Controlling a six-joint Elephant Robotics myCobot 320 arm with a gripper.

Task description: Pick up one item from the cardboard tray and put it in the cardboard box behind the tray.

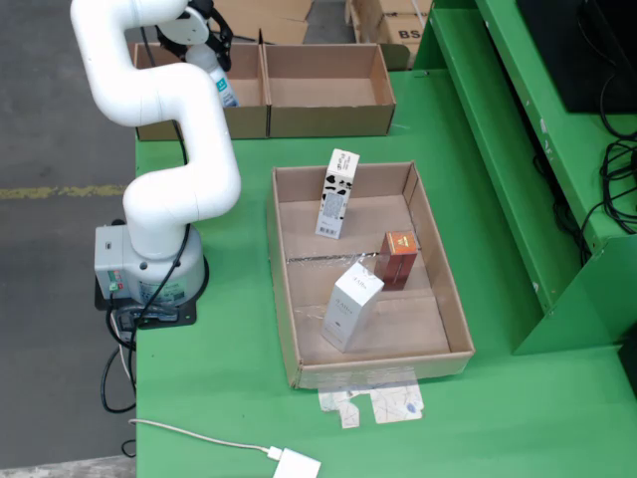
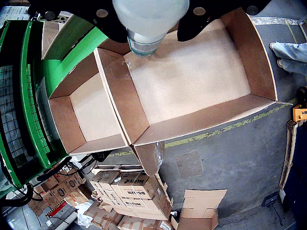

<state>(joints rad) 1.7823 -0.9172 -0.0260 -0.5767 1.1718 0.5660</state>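
White bottle (image 2: 149,21) is clamped in the gripper (image 1: 204,40), long axis pointing down, hanging directly over the open cardboard box (image 2: 192,76), so release lies straight below, tray (image 1: 289,289) well behind.

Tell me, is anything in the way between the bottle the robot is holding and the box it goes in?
Nothing visible is. The gripper holds the white bottle right over the open cardboard box, whose floor looks bare in the wrist view. Only air lies below the bottle.
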